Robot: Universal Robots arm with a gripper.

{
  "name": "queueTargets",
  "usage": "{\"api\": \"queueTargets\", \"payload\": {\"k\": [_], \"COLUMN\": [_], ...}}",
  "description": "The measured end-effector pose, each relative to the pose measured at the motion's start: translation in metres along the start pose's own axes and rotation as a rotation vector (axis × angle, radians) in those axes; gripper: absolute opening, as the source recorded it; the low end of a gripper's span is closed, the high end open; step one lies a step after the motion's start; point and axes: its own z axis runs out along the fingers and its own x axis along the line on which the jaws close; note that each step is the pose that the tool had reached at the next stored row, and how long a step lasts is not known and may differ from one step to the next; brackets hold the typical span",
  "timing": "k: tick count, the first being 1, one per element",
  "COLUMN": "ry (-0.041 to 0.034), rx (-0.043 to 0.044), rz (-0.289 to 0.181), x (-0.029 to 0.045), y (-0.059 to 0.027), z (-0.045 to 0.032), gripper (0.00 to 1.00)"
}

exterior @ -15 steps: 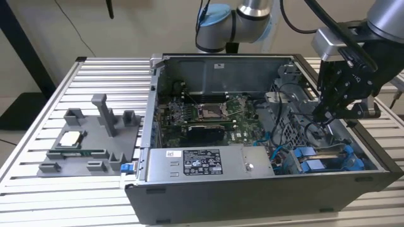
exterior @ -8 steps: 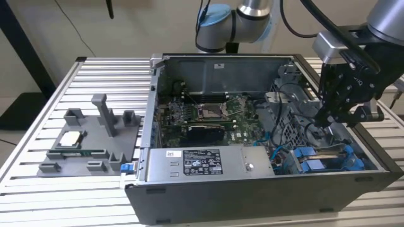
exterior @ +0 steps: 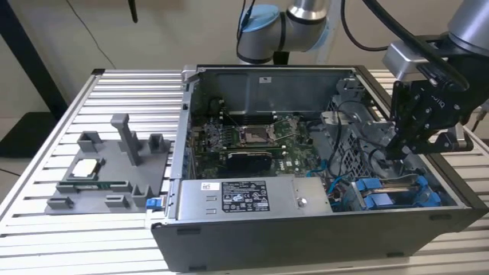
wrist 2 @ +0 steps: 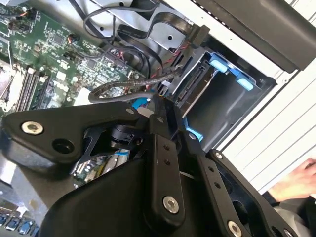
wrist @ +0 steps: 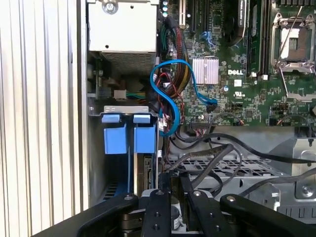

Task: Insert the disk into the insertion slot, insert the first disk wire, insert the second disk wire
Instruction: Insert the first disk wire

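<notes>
The disk point(wrist 2: 197, 81) sits in the insertion slot point(wrist 2: 222, 106) of the dark drive cage, its connector edge facing out and its blue carrier tabs point(wrist: 144, 138) showing at the cage mouth. In the exterior view the blue carrier point(exterior: 390, 192) lies at the case's front right corner. My gripper point(exterior: 399, 153) hangs inside the case just above the cage. In the second wrist view its fingers point(wrist 2: 159, 111) meet at a looping black disk wire point(wrist 2: 118, 91). A black plug point(wrist 2: 197, 34) hangs loose behind the bay.
The open case point(exterior: 306, 240) lies on a slatted table with the grey power-supply box point(exterior: 244, 197) at the front and the motherboard point(exterior: 252, 140) behind. A blue cable point(wrist: 168, 98) loops beside the cage. A grey fixture point(exterior: 107, 172) stands at the exterior view's left. A hand point(wrist 2: 298, 180) rests outside the case.
</notes>
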Motion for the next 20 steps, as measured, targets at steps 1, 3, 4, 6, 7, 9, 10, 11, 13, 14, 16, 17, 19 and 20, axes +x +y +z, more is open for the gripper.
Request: {"api": "queueTargets", "payload": {"k": [1,3,4,6,7,9,10,11,13,14,16,17,19,20], "ry": [0.0001,0.0000,0.0001,0.0006,0.0009,0.0023,0.0030,0.0037,0.0055,0.0063,0.0082,0.0091,0.0111,0.0120], "rx": [0.0000,0.0000,0.0000,0.0000,0.0000,-0.0001,-0.0002,-0.0003,-0.0005,-0.0006,-0.0008,-0.0010,-0.0012,-0.0014], "rz": [0.000,0.000,0.000,0.000,0.000,0.000,0.000,0.000,0.000,0.000,0.000,0.000,0.000,0.000], "x": [0.0000,0.0000,0.0000,0.0002,0.0004,0.0011,0.0016,0.0020,0.0029,0.0033,0.0040,0.0044,0.0051,0.0055], "y": [0.0000,-0.0002,-0.0002,-0.0004,-0.0006,-0.0012,-0.0016,-0.0020,-0.0028,-0.0032,-0.0039,-0.0043,-0.0051,-0.0056], "z": [0.0000,0.0001,0.0001,0.0002,0.0004,0.0005,0.0007,0.0009,0.0012,0.0014,0.0019,0.0022,0.0026,0.0029], "gripper": [0.19,0.19,0.19,0.19,0.19,0.19,0.19,0.19,0.19,0.19,0.19,0.19,0.19,0.19]}}
